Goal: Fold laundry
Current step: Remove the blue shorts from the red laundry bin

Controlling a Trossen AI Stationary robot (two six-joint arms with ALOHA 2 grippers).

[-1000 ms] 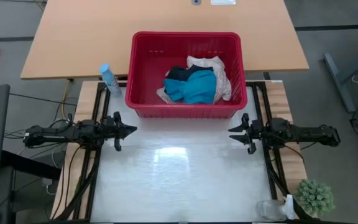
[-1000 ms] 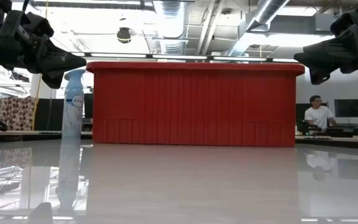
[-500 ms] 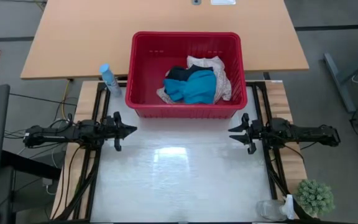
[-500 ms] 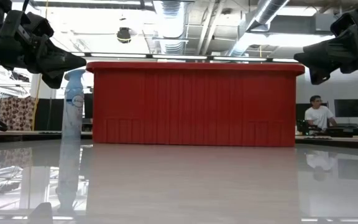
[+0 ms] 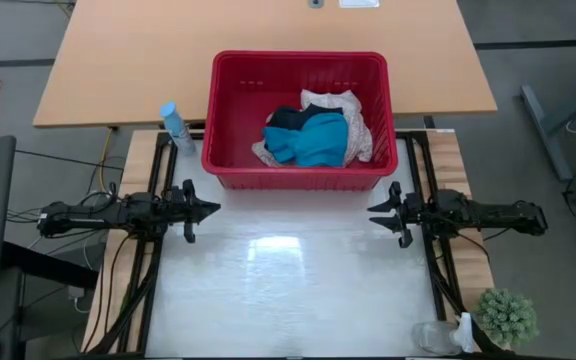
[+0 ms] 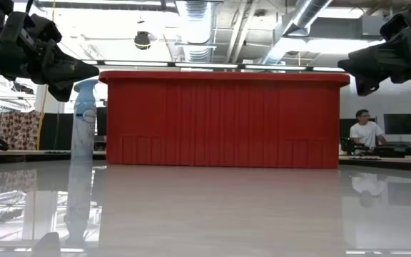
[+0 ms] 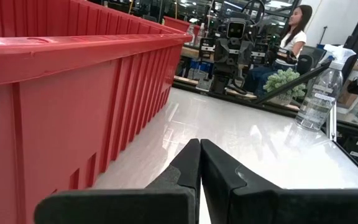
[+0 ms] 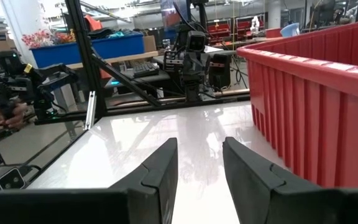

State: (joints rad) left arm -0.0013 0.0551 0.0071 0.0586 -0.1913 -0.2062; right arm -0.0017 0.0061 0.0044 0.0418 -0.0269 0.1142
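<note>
The laundry lies heaped inside a red plastic basket (image 5: 300, 118) at the table's far side: a turquoise garment (image 5: 310, 140) on top, a dark garment (image 5: 288, 118) behind it, a cream lacy cloth (image 5: 340, 108) under and beside them. My left gripper (image 5: 214, 209) hovers shut above the table's left side, pointing level toward the middle. My right gripper (image 5: 372, 211) hovers open above the right side, facing it. Neither touches anything. In the low view only the basket's wall (image 6: 223, 120) shows; the laundry is hidden.
A blue-capped spray bottle (image 5: 175, 124) stands left of the basket. A clear bottle (image 5: 438, 336) and a small green plant (image 5: 506, 316) sit at the near right corner. The white tabletop (image 5: 288, 290) between the arms lies bare. People sit beyond the table (image 6: 366, 132).
</note>
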